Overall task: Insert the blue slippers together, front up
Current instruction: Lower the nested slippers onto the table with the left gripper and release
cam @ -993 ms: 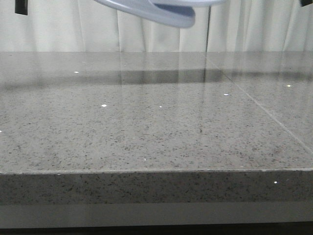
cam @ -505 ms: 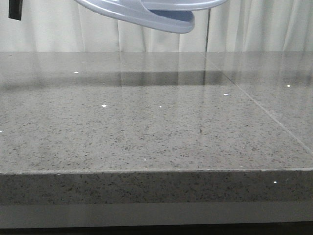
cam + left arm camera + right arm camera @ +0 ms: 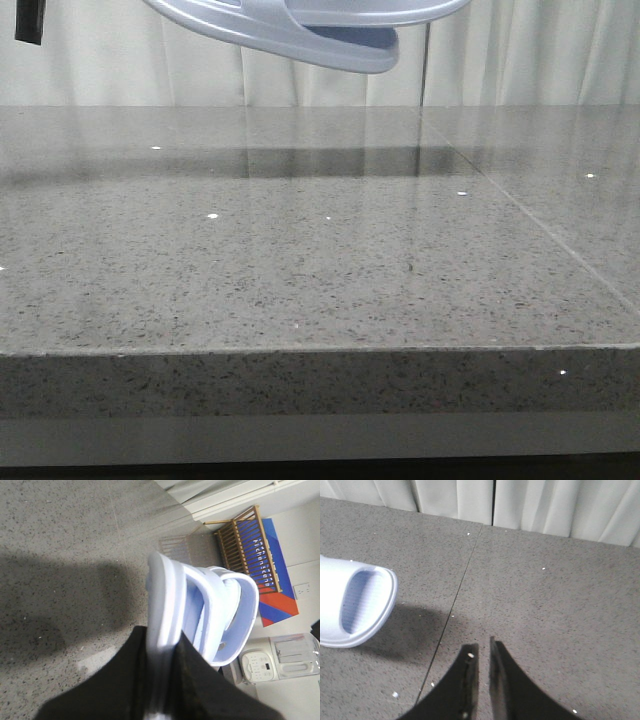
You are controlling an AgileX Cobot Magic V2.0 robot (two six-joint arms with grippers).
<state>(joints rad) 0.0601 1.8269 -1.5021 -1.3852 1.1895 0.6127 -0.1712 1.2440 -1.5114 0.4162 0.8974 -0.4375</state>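
My two blue slippers (image 3: 200, 615) nested, pinched by left gripper (image 3: 162, 680), above table (image 3: 300, 260); right gripper (image 3: 480, 675) nearly closed, empty.

I think I am in a room of a home: I see a wooden baby cot (image 3: 248, 545), white curtains (image 3: 520, 55), and a grey speckled stone table (image 3: 300, 260)

No lettering shows in the left wrist view: the blue and red panel (image 3: 272, 570) standing behind a wooden slatted rack (image 3: 240, 540) is plain. A white appliance (image 3: 260, 665) nearby carries a small dark display with buttons, nothing legible. No text shows.
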